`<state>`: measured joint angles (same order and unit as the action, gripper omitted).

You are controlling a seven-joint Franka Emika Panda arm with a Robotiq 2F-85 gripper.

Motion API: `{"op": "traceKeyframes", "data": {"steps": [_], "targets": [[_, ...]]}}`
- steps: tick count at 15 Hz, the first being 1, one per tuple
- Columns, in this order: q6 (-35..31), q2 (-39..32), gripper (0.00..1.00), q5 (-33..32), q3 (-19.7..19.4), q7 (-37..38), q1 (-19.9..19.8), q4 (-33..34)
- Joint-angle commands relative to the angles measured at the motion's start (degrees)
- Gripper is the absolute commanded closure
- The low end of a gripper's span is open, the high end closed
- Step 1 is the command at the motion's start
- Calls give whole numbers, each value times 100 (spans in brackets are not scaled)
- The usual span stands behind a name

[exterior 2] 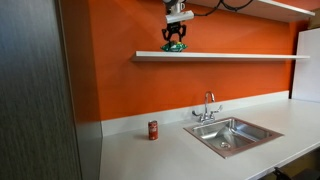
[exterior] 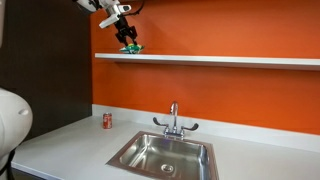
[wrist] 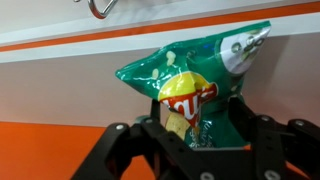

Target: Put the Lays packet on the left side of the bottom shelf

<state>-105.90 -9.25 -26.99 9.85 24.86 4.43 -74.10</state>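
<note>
The green Lays packet [wrist: 195, 85], with a yellow and red logo, sits between my gripper's [wrist: 195, 125] black fingers, which are opening around its lower part. In both exterior views the packet [exterior: 131, 46] [exterior 2: 174, 46] is right at the left end of the bottom shelf [exterior: 220, 60] [exterior 2: 230, 56], a long white board on the orange wall. Whether the packet rests on the board or hangs just above it I cannot tell.
A red soda can [exterior: 108, 121] [exterior 2: 153, 130] stands on the white counter by the wall. A steel sink [exterior: 165, 155] [exterior 2: 232, 135] with a faucet [exterior: 174, 120] [exterior 2: 208, 106] is set in the counter. A dark cabinet panel [exterior 2: 40, 90] stands beside it.
</note>
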Motion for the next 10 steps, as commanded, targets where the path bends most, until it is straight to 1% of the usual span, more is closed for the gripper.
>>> {"op": "traceKeyframes", "data": {"steps": [1, 10], "targets": [[49, -15, 1, -56, -6, 81, 21, 107], [92, 224, 0, -107, 13, 203, 85, -67]]}}
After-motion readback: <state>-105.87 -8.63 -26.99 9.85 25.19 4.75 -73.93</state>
